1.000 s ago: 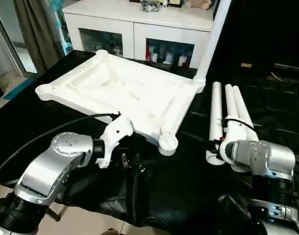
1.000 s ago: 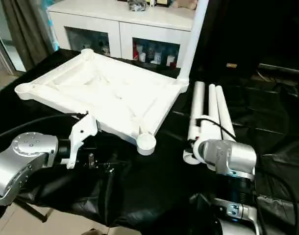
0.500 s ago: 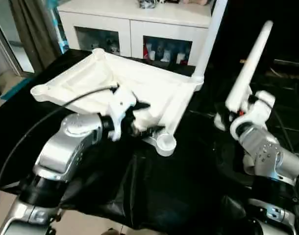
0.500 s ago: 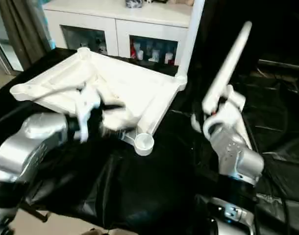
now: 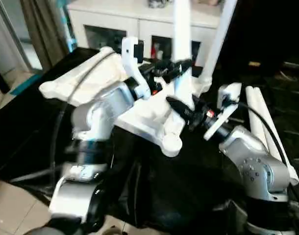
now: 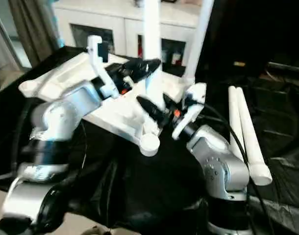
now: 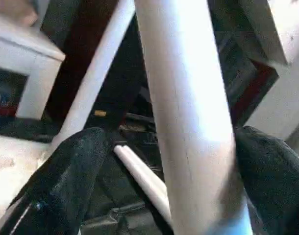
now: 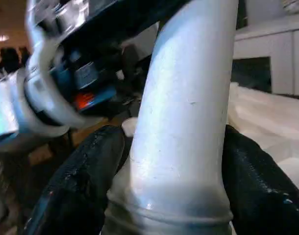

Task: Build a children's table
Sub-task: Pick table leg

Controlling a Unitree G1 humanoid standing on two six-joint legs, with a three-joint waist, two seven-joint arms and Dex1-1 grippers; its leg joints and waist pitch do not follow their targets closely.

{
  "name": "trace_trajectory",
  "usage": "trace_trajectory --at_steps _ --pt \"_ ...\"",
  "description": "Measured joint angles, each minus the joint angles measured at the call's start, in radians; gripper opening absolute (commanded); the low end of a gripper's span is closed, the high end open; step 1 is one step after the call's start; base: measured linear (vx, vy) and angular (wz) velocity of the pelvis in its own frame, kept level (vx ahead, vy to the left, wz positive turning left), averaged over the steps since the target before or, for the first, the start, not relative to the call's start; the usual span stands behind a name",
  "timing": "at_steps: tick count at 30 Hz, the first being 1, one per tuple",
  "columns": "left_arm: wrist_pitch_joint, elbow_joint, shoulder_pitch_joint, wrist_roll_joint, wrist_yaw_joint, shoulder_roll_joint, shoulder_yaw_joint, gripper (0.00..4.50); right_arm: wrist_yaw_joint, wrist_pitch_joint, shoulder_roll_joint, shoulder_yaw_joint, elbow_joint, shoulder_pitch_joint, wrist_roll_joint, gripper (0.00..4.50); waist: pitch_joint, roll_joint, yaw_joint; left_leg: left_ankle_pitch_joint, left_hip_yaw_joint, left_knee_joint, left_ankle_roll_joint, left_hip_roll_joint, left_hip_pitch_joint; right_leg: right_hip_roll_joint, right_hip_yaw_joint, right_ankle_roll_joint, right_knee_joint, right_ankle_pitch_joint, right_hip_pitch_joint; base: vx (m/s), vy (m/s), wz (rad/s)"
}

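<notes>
leg (image 5: 182, 29) now upright, both arms raised

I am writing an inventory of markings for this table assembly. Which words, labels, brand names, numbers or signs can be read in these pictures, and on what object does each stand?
None can be read: the children's table is plain white.
Items in the white cabinet: too blurred to read.

The upright leg (image 5: 182, 44) runs past the top edge; its foot hides behind the right end effector (image 5: 181, 108).

No readable text, no labels, no brands, no numbers, no signs anywhere
</notes>
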Motion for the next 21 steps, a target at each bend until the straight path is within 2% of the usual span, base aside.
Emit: trace_trajectory --at_steps 6,8,11,12,16,19,21 --pt "0.047 0.003 0.0 -0.026 0.052 -0.03 0.01 4.5 0.003 -0.013 -0.021 0.029 0.0 0.006 -0.023 2.68 0.0 -0.001 0.007 -0.001 0.0 0.0 0.002 0.0 -0.001 0.0 0.0 -0.003 0.0 0.002 0.0 0.0 0.0 0.0" --pt "0.066 0.003 0.0 -0.027 0.107 -0.04 0.022 4.21 -0.008 -0.026 -0.038 0.04 0.002 0.006 -0.037 2.68 0.001 -0.001 0.008 -0.002 0.0 0.0 0.002 0.0 -0.001 0.0 0.0 -0.003 0.0 0.002 0.0 0.0 0.0 0.0" --pt "0.082 0.004 0.0 -0.024 0.175 -0.054 0.031 4.1 -0.021 -0.035 -0.045 0.052 0.024 0.005 -0.057 2.68 0.001 -0.003 0.012 -0.001 0.0 0.0 0.002 0.0 -0.001 0.0 0.0 -0.002 0.0 0.001 0.0 0.0 0.0 0.0" --pt "0.082 0.004 0.0 -0.023 0.187 -0.054 0.034 3.87 -0.021 -0.035 -0.045 0.056 0.028 0.005 -0.062 2.68 0.001 -0.003 0.012 -0.001 0.0 0.0 0.002 0.0 -0.001 0.0 0.0 0.0 0.0 0.0 -0.001 0.0 0.0 0.0" --pt "0.082 0.003 0.0 -0.019 0.207 -0.054 0.04 3.72 -0.028 -0.035 -0.046 0.069 0.038 0.005 -0.066 2.68 0.002 -0.005 0.016 -0.001 0.0 0.0 0.002 0.0 -0.001 0.0 0.0 0.001 0.0 -0.001 -0.001 0.0 0.0 0.0" --pt "0.082 0.0 0.0 -0.018 0.223 -0.055 0.043 3.33 -0.031 -0.047 -0.047 0.078 0.046 0.004 -0.074 2.68 0.003 -0.005 0.017 -0.002 0.0 0.0 0.002 0.0 -0.001 0.0 0.0 0.001 0.0 -0.001 -0.001 0.0 0.0 0.0" --pt "0.082 -0.007 0.0 -0.018 0.226 -0.055 0.044 3.31 -0.032 -0.051 -0.049 0.083 0.047 0.004 -0.075 2.68 0.003 -0.006 0.017 -0.002 0.0 0.0 0.002 0.0 -0.001 0.0 0.0 0.001 0.0 -0.001 -0.001 0.0 0.0 0.0"
